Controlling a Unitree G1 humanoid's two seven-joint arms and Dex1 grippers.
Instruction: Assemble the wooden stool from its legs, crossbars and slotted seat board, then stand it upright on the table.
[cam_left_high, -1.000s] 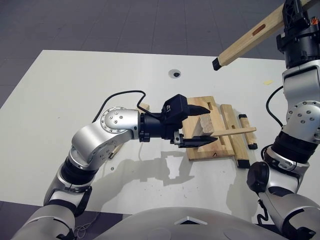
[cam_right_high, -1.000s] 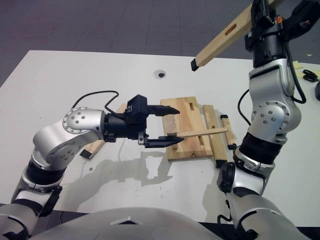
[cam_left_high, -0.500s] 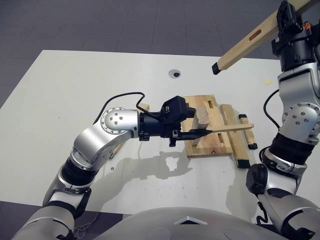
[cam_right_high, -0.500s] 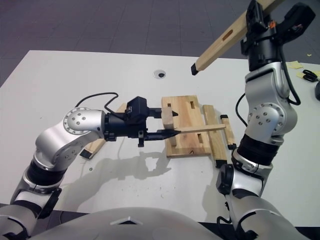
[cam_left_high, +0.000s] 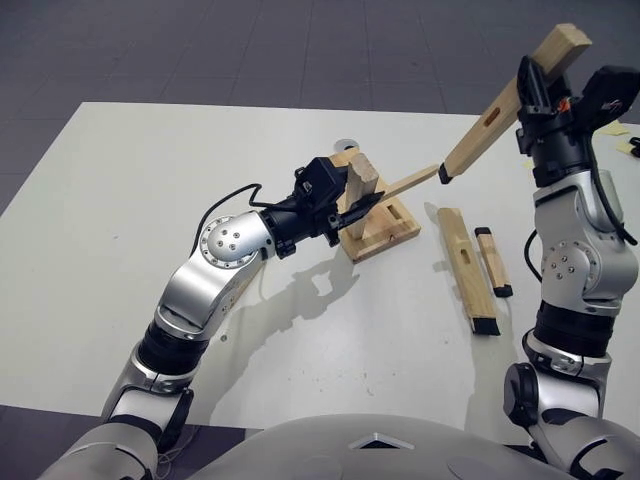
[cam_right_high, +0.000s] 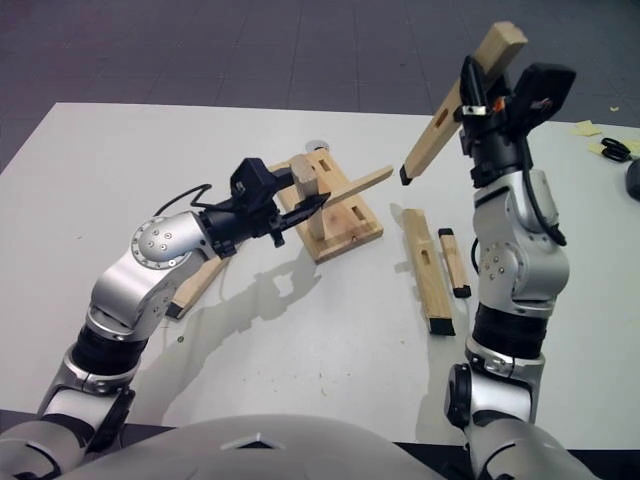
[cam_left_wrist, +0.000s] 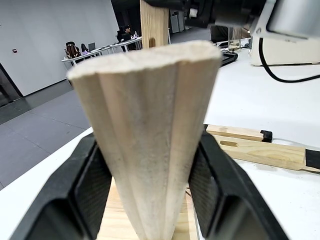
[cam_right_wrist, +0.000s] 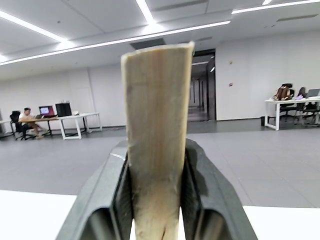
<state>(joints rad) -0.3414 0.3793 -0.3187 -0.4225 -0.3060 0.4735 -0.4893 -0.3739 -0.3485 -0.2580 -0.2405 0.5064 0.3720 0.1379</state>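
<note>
While the left arm stretches forward over the desk (cam_left_high: 150, 170), the left claw (cam_left_high: 350, 207) is clamped on an upright leg with a thin crossbar (cam_left_high: 410, 183) that juts out above the seat board (cam_left_high: 390, 228). A spare leg (cam_left_high: 466, 283) and a shorter bar (cam_left_high: 491, 262) lie flat on the desk. Raised high, the right claw (cam_left_high: 530, 95) grips a slotted leg (cam_left_high: 470, 140).

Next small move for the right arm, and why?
Probably lower the right gripper so the slot in its raised leg meets the crossbar tip. The left gripper holds the upright leg with that crossbar pointing at the raised leg, but the slot sits higher than the tip.
</note>
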